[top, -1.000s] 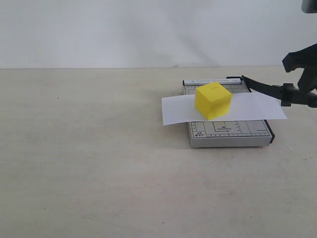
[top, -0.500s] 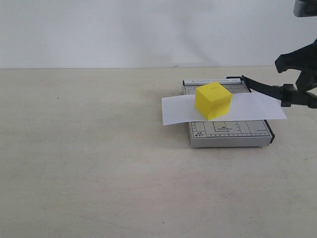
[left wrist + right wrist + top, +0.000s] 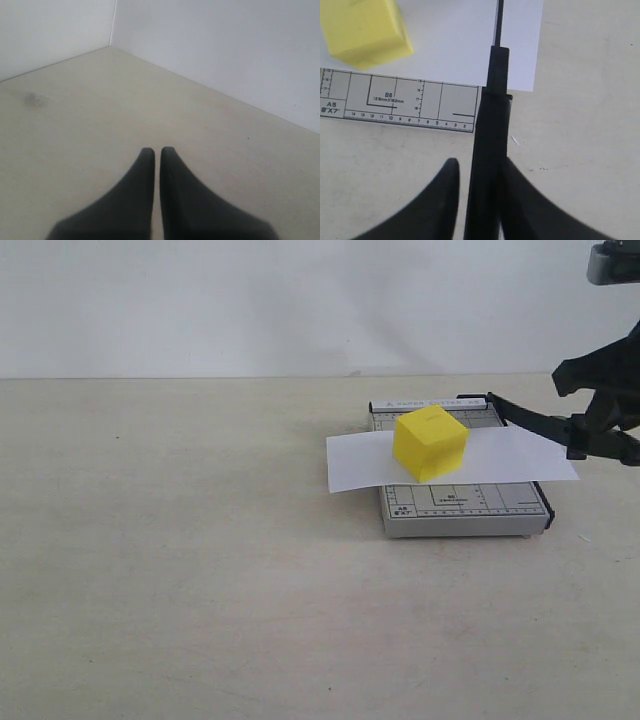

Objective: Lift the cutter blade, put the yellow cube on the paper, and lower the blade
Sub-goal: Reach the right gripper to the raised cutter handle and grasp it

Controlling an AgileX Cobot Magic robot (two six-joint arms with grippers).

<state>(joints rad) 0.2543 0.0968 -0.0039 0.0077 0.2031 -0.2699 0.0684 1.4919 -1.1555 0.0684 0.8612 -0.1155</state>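
Observation:
The yellow cube (image 3: 430,443) (image 3: 362,30) rests on the white paper (image 3: 360,460) (image 3: 455,35), which lies across the grey cutter board (image 3: 470,510) (image 3: 395,102). The black cutter blade (image 3: 530,420) (image 3: 490,125) slopes up from its hinge at the board's far corner towards the right. My right gripper (image 3: 603,430) (image 3: 479,162) straddles its thick handle end. One finger lies against the handle and a gap shows beside the other, so it stands open. In the left wrist view my left gripper (image 3: 153,150) is shut on nothing above bare table; the exterior view does not show it.
The cutter board stands right of the table's middle, near the back wall (image 3: 300,300). A wall corner (image 3: 112,25) shows beyond the left gripper. A small white scrap (image 3: 515,141) lies on the table beside the blade handle.
My right gripper has shifted a little to the left along the blade handle. Blade, cube and paper have not moved.

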